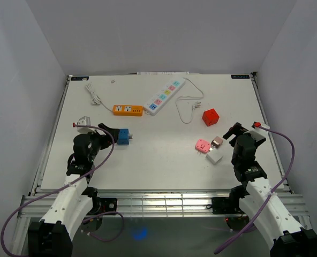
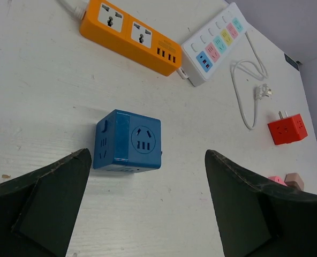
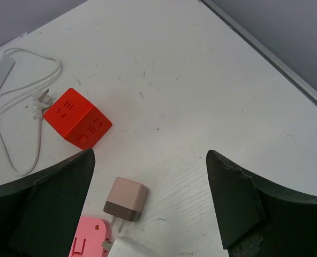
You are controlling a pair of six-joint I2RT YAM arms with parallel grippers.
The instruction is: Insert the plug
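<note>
Tan plug adapter point(image 3: 125, 199): loose on table point(image 3: 201, 96) beside pink socket block point(image 3: 86, 243), not inserted. Blue cube socket point(image 2: 127, 141) ungrasped ahead of left gripper point(image 2: 148, 160). Right gripper point(image 3: 150, 155) likewise spread wide, empty. All steps outstanding.

Looks like a robotics lab test cell: white counter point(image 1: 148, 166) boxed in by plain white panels point(image 1: 164, 32), aluminium rails point(image 1: 164, 201) along the near edge, purple cabling point(image 1: 293, 155).
</note>
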